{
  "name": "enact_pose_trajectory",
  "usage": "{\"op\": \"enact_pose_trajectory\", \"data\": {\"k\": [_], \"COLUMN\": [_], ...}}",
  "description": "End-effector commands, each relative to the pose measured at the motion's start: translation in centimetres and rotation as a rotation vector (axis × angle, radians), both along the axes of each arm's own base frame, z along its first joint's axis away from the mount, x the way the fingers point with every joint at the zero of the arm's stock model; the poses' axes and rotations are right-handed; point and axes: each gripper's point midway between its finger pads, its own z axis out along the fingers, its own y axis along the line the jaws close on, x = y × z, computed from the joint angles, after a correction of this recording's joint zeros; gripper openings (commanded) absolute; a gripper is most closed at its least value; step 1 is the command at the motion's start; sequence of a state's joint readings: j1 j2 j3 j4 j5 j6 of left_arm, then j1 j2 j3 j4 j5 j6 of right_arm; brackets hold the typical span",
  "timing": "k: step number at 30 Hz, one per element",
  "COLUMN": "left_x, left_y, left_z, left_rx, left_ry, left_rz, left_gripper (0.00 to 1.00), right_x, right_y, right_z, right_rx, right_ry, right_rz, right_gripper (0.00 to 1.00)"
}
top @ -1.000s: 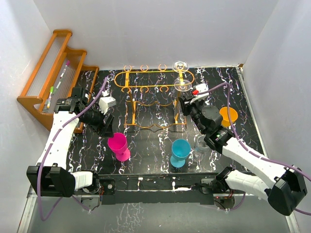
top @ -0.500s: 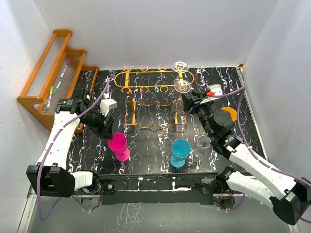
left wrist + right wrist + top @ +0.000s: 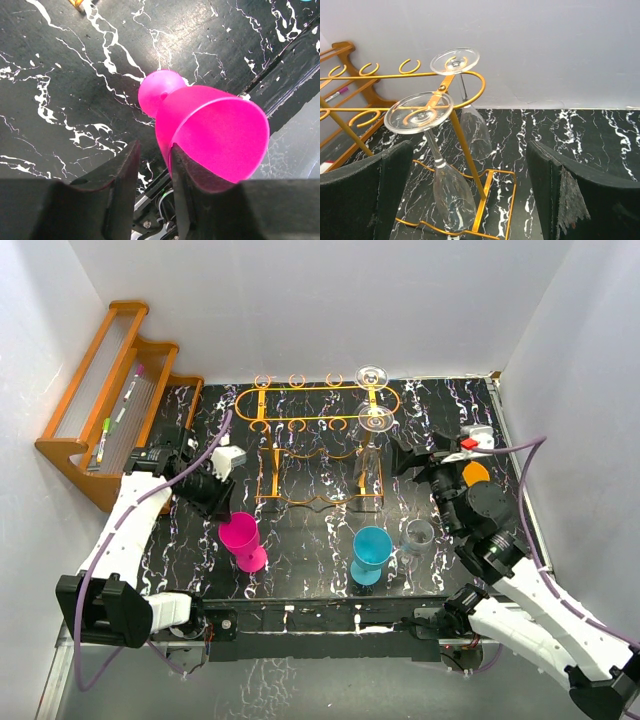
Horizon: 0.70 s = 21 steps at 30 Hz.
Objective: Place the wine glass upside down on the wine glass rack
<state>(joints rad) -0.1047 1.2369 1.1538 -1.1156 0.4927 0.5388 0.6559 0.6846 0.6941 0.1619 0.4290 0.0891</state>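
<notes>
Wide-spread right claw [image 3: 470,150], nothing held. Straight ahead between its fingers, hanging upside down by their feet on the wine glass rack [image 3: 385,76]: nearer wine glass [image 3: 447,192] and farther wine glass [image 3: 476,131], both with nothing in them. Only a slim gap in left claw [image 3: 155,157], set at the rim of a pink cup [image 3: 215,135], bare inside; gripped or not, cannot tell. Seen only from above, behind and beside the right claw: blue cup [image 3: 372,548], small clear glass [image 3: 417,534], orange cup [image 3: 470,474].
</notes>
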Motion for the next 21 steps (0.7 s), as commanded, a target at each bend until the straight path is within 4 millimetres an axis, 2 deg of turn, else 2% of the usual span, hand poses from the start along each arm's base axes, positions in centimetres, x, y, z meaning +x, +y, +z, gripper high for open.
{"op": "enact_pose_trajectory", "data": {"k": [1,4,6,10,14,17,21], "left_x": [-0.5,-0.7,-0.6,0.0,0.2,-0.7,0.1], "left_y": [-0.4,-0.4,-0.4,0.3,1.0,0.9,0.9], "left_z": [-0.6,-0.8,-0.5,1.9,6.6,10.0,16.8], "left_rx": [0.003,0.011,0.022,0.061,0.087,0.075,0.065], "left_ry": [0.023,0.024,0.019,-0.044,-0.155,-0.2,-0.431], "left_rz": [0.0,-0.008,-0.005,-0.007,-0.039,-0.098,-0.087], "left_gripper": [0.25,0.17,0.0,0.0,0.0,0.0,0.0], "right_x": [-1.5,-2.3,-2.7,-3.2,-3.8,-5.4,-7.2], "right_y": [-2.4,-3.8,-4.6,-5.5,-5.0,-4.1,-4.3], "right_z": [3.3,4.1,4.8,5.8,7.4,10.4,13.5], "right_rx": [0.075,0.101,0.1,0.084,0.095,0.216,0.356], "right_ry": [-0.058,-0.075,-0.094,-0.095,-0.111,-0.206,-0.29], "right_rz": [-0.06,-0.097,-0.118,-0.152,-0.098,0.01,0.08], "right_gripper": [0.98,0.98,0.98,0.98,0.98,0.98,0.98]}}
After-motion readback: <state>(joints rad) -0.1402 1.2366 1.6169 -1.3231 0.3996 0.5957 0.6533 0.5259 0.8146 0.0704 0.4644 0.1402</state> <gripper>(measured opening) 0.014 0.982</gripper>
